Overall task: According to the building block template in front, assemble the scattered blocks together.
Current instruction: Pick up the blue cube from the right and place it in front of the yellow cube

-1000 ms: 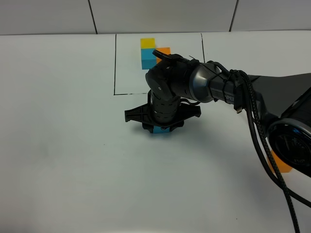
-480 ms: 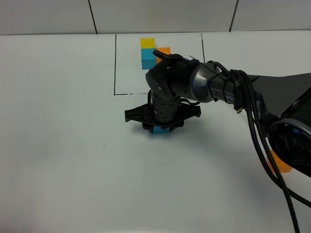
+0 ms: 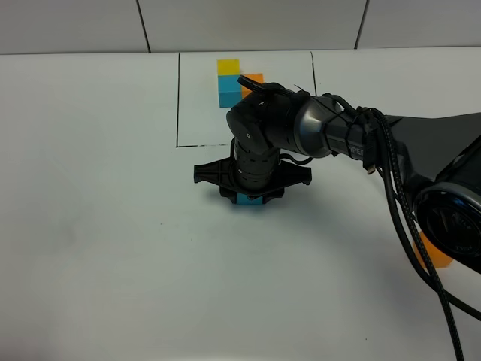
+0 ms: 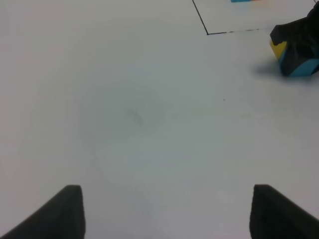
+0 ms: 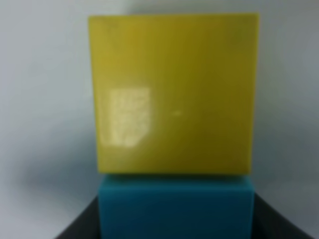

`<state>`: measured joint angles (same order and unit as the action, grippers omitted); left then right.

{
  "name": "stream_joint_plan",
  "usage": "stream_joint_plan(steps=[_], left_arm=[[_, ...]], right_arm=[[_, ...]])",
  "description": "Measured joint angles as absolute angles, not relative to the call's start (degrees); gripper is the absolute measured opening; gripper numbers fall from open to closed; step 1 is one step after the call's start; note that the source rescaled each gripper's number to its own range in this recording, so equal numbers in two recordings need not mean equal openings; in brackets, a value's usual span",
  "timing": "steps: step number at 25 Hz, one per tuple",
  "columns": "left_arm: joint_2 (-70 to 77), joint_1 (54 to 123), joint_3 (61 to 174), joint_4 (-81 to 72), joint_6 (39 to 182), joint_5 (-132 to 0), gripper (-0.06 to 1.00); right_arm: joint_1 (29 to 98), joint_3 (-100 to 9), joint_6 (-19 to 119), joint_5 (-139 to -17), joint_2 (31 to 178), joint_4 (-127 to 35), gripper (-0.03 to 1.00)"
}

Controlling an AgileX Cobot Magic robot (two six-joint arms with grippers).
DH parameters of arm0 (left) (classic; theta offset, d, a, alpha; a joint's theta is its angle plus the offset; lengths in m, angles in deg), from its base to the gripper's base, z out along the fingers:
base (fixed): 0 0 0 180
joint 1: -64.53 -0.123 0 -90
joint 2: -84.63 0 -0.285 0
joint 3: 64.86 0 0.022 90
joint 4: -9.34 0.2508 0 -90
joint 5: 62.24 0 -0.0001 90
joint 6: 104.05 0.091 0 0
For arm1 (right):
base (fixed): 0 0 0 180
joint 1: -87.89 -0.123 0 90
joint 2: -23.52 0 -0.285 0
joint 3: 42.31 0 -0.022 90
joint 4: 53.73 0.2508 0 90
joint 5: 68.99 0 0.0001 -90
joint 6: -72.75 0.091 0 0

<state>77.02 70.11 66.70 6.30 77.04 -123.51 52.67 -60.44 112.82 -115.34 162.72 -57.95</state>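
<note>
The building block template (image 3: 228, 90) is a yellow, blue and orange cluster inside a black drawn rectangle at the back. My right gripper (image 3: 248, 197) reaches across to the middle and is shut on the light blue cube (image 3: 249, 201), which rests on the table. The right wrist view shows this blue cube (image 5: 174, 206) between dark fingers (image 5: 79, 224), touching the yellow cube (image 5: 174, 92). The left wrist view shows both the yellow cube (image 4: 278, 48) and the blue cube (image 4: 301, 67) under the right gripper. The orange cube (image 3: 436, 254) lies at the right, partly behind the right arm. My left gripper (image 4: 167, 214) is open and empty.
The black rectangle's near corner (image 4: 207, 34) lies just behind the cubes. The right arm and its cables (image 3: 391, 150) stretch over the table's right side. The table (image 3: 90, 226) is plain white.
The right gripper's wrist has not moved. The blue cube has not visibly moved.
</note>
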Motion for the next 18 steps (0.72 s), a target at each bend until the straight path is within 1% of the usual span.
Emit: stream_joint_plan(steps=[5, 7, 9, 12, 13, 16, 18], left_arm=[[77.0, 70.1, 66.7, 6.3, 77.0, -123.5, 0.48], [77.0, 70.1, 66.7, 6.3, 77.0, -123.5, 0.48], [77.0, 70.1, 66.7, 6.3, 77.0, -123.5, 0.48], [77.0, 70.1, 66.7, 6.3, 77.0, -123.5, 0.48], [77.0, 70.1, 66.7, 6.3, 77.0, -123.5, 0.48], [77.0, 70.1, 66.7, 6.3, 77.0, -123.5, 0.48], [77.0, 70.1, 66.7, 6.3, 77.0, -123.5, 0.48]], right_arm=[[52.7, -60.4, 112.8, -115.3, 162.7, -58.0, 0.04], [52.7, -60.4, 112.4, -115.3, 162.7, -58.0, 0.09], [52.7, -60.4, 111.2, -115.1, 162.7, -57.8, 0.17], [52.6, -60.4, 109.4, -114.6, 162.7, -57.2, 0.32], [52.6, -60.4, 108.9, -114.5, 162.7, -57.3, 0.38], [52.6, -60.4, 107.6, -114.4, 162.5, -57.8, 0.60], [52.7, -60.4, 107.0, -114.4, 162.3, -58.3, 0.76]])
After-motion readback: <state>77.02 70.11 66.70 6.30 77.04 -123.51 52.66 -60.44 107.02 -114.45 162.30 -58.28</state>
